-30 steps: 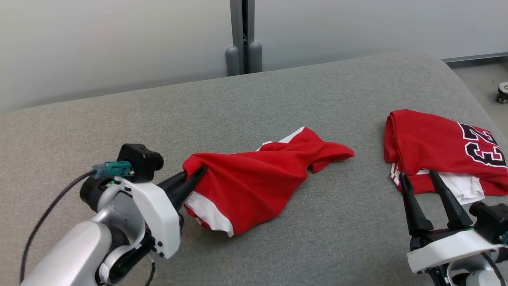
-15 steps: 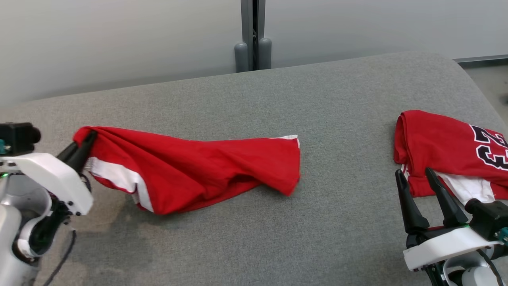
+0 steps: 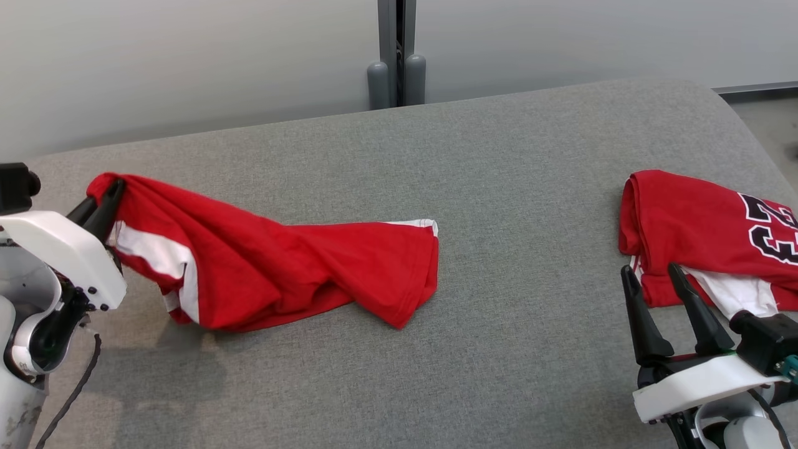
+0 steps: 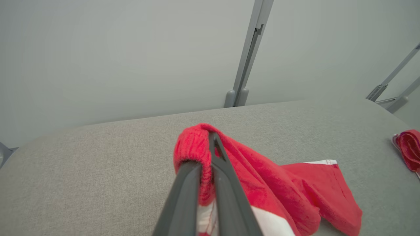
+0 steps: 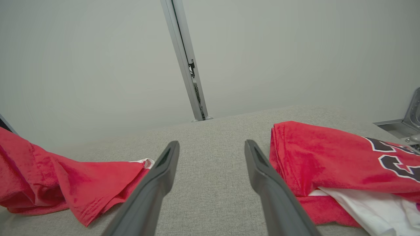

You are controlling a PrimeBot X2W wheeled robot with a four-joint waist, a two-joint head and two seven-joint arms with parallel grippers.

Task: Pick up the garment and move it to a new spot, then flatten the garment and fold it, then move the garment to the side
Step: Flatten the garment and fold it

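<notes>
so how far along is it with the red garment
Done: the pick-up; the left pincer is shut on one end of the red garment, held above the grey surface. In hand: the move to a new spot, far end lying down. Left: flattening, folding, moving aside; it is bunched. The right pincer stands open by the folded jersey.
</notes>
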